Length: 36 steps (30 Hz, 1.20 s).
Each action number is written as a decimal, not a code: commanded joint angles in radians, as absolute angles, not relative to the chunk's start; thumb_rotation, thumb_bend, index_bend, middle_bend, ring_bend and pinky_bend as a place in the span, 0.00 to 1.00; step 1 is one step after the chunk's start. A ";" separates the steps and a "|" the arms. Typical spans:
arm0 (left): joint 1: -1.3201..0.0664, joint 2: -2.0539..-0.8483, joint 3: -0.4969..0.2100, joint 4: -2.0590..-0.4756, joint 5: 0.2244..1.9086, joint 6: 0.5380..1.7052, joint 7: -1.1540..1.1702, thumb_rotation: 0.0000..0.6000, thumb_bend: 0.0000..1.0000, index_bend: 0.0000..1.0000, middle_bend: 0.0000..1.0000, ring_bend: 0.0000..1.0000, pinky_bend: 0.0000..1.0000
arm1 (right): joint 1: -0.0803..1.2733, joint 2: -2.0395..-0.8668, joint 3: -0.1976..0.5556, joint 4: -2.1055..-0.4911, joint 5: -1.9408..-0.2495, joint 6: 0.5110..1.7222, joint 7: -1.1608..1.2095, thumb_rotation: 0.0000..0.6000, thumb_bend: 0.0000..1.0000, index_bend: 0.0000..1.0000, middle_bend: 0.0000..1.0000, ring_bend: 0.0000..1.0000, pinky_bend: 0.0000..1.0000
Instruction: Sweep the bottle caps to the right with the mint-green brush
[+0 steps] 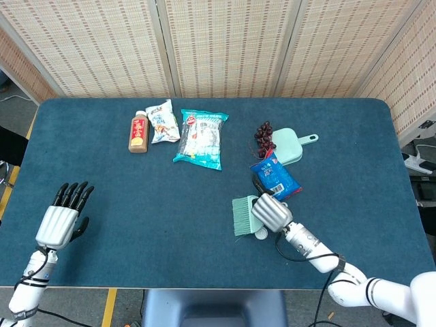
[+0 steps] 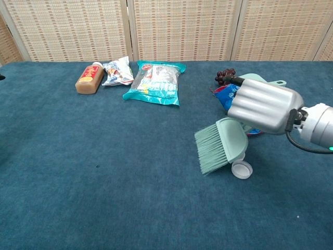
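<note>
Chest view, right hand: the silver right hand [image 2: 263,107] has its fingers wrapped around the handle of the mint-green plastic brush [image 2: 221,143], bristles fanned toward the left and low over the dark blue cloth-covered table [image 2: 104,172].
Bottle cap: one white round bottle cap [image 2: 241,169] lies just beside the brush head, at its lower right edge; whether they touch cannot be told. Any other cap is hidden behind the brush or hand.
Step in hand: judged as a rightward stroke under way. To do it well, keep the bristle edge down on the cloth and on the cap's left, then push steadily rightward so the cap does not slip beneath.
Hazard: a blue snack packet [image 1: 274,178] and a mint-green dustpan [image 1: 289,145] lie just beyond the hand.
Head view only: the left hand [image 1: 63,218] is held up at the near left table edge, fingers straight and apart, holding nothing; the chest view omits it.
Chest view: the cap's position against the brush head reads clearly here; from above most of the cap shows.
</note>
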State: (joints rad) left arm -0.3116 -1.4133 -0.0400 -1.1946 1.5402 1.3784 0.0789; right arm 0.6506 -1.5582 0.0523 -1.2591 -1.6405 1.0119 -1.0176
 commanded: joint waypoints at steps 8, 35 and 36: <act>-0.317 -1.423 -0.040 -1.208 1.538 1.368 0.111 1.00 0.45 0.00 0.00 0.00 0.01 | 0.595 -1.427 -0.020 -1.350 -1.687 1.065 -1.086 1.00 0.39 1.00 0.87 0.54 0.11; -0.321 -1.447 -0.028 -1.203 1.543 1.353 0.151 1.00 0.45 0.00 0.00 0.00 0.01 | 0.460 -1.283 -0.086 -1.287 -1.698 1.151 -1.152 1.00 0.39 1.00 0.87 0.55 0.11; -0.321 -1.447 -0.028 -1.203 1.543 1.353 0.152 1.00 0.45 0.00 0.00 0.00 0.01 | 0.454 -1.277 -0.088 -1.281 -1.702 1.157 -1.156 1.00 0.39 1.00 0.87 0.55 0.11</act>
